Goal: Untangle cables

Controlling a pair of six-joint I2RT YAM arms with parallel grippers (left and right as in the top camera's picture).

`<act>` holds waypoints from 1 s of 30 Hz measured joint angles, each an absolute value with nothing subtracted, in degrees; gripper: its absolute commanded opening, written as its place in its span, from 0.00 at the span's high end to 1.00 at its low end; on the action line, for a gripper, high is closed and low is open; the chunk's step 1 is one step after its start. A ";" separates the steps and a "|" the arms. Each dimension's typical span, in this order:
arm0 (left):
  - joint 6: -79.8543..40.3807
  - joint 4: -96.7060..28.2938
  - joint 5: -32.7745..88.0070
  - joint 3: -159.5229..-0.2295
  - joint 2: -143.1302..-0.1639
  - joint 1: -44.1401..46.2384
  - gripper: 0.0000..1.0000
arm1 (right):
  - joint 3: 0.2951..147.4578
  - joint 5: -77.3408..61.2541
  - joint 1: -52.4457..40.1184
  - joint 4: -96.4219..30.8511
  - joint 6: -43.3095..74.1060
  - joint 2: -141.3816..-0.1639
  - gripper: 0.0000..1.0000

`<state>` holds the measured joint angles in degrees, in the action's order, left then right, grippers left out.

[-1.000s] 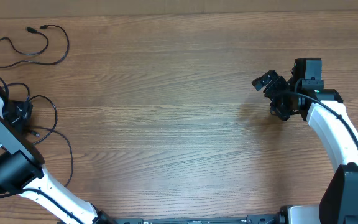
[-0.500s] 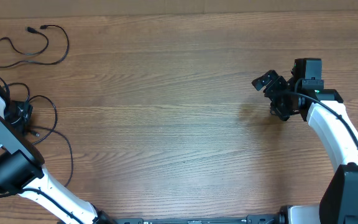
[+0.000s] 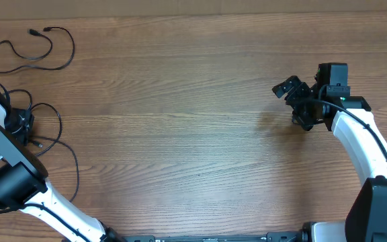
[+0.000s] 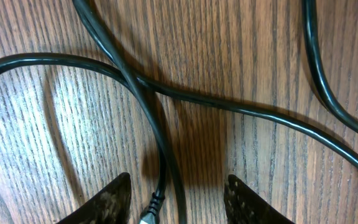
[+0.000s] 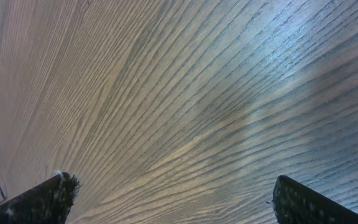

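Your left gripper (image 3: 23, 125) sat at the 9 o'clock edge of the table (image 3: 180, 134), low over the cables (image 3: 52, 134). In its wrist view the jaws stood partly open and closed on nothing. One black strand ran down between the fingertips (image 4: 114, 199) toward 6 o'clock and ended in a small metal-tipped plug (image 4: 146, 215) at the bottom edge. A second strand crossed over that one toward 11 o'clock of the view, then swept away toward 4 o'clock. A third curved past at 2 o'clock, apart from the other two. From overhead, those loops spread from the gripper toward the table's 7 o'clock.

A separate cable (image 3: 29, 50) lay by itself at the table's 10 o'clock corner, in an open loop with both ends close together, well apart from the tangle.

Your right gripper (image 3: 295, 102) hung at the table's 3 o'clock side. Its jaws were spread wide and empty, with only bare wood grain between its fingertips (image 5: 48, 199).
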<state>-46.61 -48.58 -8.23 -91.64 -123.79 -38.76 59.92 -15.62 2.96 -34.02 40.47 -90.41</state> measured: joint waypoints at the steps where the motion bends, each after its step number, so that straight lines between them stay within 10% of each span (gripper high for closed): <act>1: -46.65 -48.58 -8.23 -91.64 -123.79 -38.76 0.58 | 59.92 -15.62 2.96 -34.02 40.49 -90.41 0.00; 30: -46.59 -47.31 -8.43 -91.57 -123.79 -38.76 0.62 | 59.92 -15.62 2.96 -34.06 40.51 -90.41 0.00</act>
<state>-46.59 -47.31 -8.43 -91.57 -123.79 -38.76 59.92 -15.62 2.96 -34.06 40.51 -90.41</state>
